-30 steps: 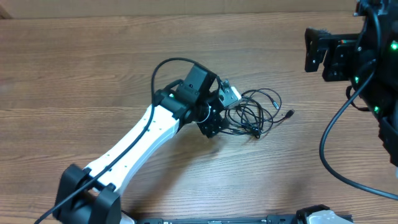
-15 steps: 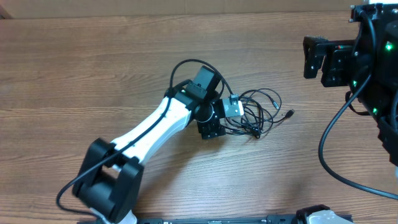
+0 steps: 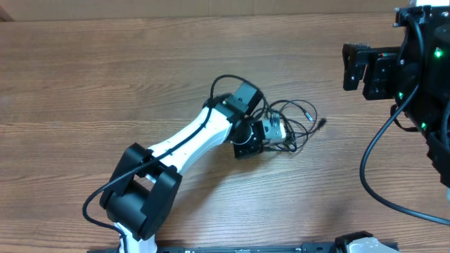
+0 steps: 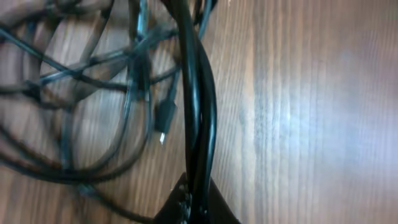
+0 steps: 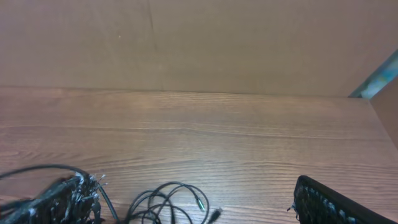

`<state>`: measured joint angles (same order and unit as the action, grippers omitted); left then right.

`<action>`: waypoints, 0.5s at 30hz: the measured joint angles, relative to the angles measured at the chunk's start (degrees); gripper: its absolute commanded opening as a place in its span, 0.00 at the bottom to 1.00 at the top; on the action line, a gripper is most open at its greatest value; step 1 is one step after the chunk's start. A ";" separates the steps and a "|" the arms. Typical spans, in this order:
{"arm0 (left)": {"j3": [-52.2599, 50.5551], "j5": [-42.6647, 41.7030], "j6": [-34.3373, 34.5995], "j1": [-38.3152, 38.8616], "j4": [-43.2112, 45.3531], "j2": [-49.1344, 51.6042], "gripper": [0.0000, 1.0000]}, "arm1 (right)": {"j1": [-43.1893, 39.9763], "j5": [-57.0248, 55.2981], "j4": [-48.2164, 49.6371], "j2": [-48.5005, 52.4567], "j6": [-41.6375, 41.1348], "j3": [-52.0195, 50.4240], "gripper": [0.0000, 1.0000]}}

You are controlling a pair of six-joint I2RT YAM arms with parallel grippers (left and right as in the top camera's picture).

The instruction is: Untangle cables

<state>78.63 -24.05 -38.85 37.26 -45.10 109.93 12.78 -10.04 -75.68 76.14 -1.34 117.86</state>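
The cables lie as a loose tangle of thin black loops on the wooden table, right of centre. My left gripper is down at the tangle's left side. In the left wrist view the left gripper is shut on a couple of black cords that run straight up from its jaws. More loops and a small plug lie to their left. My right gripper hangs apart at the far right, open and holding nothing. Both of its fingers show in the right wrist view, where the cables lie low at the frame's bottom.
The white left arm slants from the bottom left up to the tangle. The right arm's thick black wire loops along the right side. A plug end sticks out right of the tangle. Bare wood surrounds it.
The left arm has slid right into the tangle and its gripper has gone from open to shut on the cords. The outer plug end shifted slightly up and left.
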 measured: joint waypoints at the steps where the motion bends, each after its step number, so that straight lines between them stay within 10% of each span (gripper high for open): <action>1: 2.89 0.00 1.70 -0.17 -3.32 -0.31 0.04 | 0.00 0.00 0.07 0.00 0.02 0.00 1.00; 15: 48.06 -17.90 33.00 -16.83 -17.66 -23.02 0.04 | 0.00 10.05 0.09 2.78 0.11 -1.33 0.98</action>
<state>126.69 -41.95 -5.85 20.43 -62.76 86.91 12.78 0.01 -75.59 78.91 -1.23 116.53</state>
